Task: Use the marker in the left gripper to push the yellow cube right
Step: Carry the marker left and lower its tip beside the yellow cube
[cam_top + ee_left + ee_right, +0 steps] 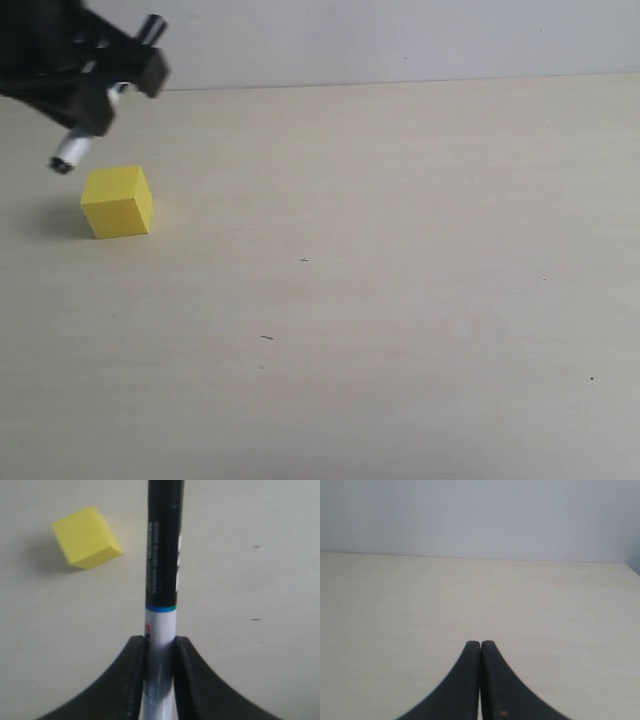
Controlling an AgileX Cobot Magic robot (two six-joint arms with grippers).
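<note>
Yellow cube point(117, 202) apart from marker point(161, 555) | barrel print: left wrist only

Pale beige tabletop point(400, 300) with a faint wood grain, filling nearly the whole exterior view. Its far edge meets a plain grey-white wall point(400, 40) along a straight line that rises slightly toward the right. A few small dark specks point(303, 260) mark the surface near its middle and toward the right edge. Lighting is soft and even.

Pale wooden table point(400, 300), plain white wall point(400, 40)
</note>
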